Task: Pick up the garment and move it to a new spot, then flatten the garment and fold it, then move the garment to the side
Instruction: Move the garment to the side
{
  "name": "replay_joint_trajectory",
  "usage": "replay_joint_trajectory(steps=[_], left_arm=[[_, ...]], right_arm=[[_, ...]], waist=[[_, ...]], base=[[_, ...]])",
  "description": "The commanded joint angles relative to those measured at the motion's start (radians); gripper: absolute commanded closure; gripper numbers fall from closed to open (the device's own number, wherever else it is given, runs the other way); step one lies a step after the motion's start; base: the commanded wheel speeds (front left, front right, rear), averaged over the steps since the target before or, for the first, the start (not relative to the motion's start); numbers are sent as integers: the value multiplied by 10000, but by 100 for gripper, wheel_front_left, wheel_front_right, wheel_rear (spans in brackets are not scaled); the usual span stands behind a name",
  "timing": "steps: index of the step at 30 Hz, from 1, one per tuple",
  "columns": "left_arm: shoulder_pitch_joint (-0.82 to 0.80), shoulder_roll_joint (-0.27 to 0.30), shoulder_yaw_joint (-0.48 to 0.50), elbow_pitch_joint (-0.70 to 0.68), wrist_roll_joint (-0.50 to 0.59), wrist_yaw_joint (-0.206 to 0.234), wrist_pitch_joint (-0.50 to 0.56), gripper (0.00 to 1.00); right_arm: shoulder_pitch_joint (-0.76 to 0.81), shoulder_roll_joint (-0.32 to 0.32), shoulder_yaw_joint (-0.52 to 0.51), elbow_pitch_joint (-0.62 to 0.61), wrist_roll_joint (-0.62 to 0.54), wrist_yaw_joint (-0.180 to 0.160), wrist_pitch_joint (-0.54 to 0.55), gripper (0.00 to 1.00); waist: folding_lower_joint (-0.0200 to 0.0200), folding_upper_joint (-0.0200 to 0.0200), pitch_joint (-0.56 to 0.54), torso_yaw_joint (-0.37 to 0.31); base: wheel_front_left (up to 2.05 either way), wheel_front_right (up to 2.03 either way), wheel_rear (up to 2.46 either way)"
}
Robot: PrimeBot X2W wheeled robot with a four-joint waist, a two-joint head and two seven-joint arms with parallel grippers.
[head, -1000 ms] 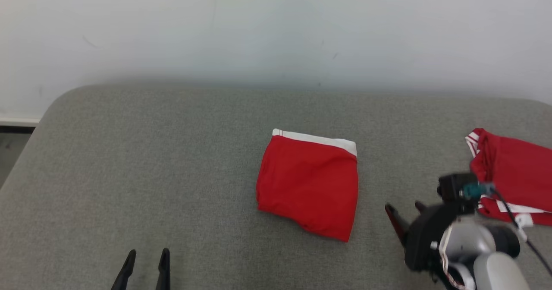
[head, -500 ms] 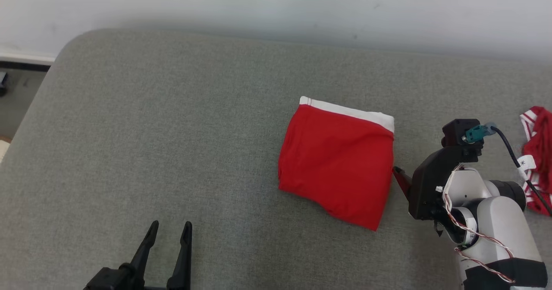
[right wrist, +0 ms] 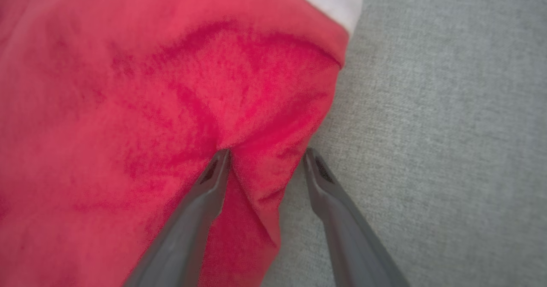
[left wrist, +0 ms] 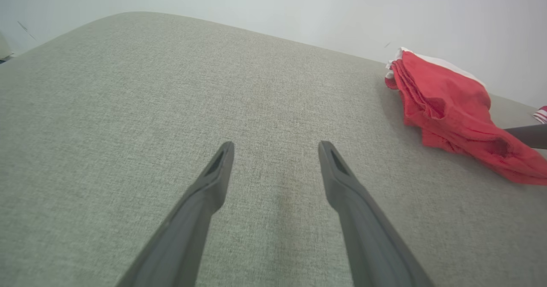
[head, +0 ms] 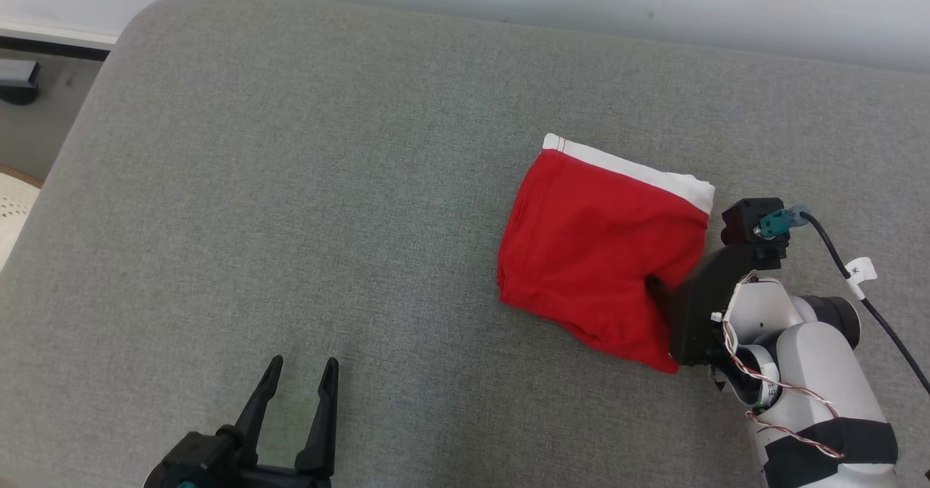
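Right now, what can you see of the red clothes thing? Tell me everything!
The red garment is soft-looking cloth, folded into a rough square, with a white band along its far edge. It lies on the grey cushion, wrinkled at its right edge, where the right gripper stands open, one finger on the cloth, the other beside it.

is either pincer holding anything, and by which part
Nothing is gripped. The right pincer stands open astride one edge of the red garment, one finger on the cloth, one beside it. The left pincer is open, apart.
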Motion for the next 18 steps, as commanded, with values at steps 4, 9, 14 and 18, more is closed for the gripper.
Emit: replay_joint_trajectory(steps=[4,9,14,18], left_arm=[[-70,48,44,79,-83,-51,-26,0],[23,133,99,48,-117,-57,-26,0],[35,212,83,-59,-155,-48,-25,0],[5,288,107,-114,-141,-49,-25,0]], right_arm=[[397,70,-38,80,-426,15,-349,100],[452,-1,124,-714,-1014,15,-615,100],[595,-1267,751,-1856,-996,15,-79,100],[528,-2889,1078,-2742,-760,15,518,100]], waist=[[-1,0,-163,-230],[-1,0,-384,-704],[-1,0,-537,-1246],[-1,0,-477,-1615]], base=[[0,0,0],[0,0,0],[0,0,0],[0,0,0]])
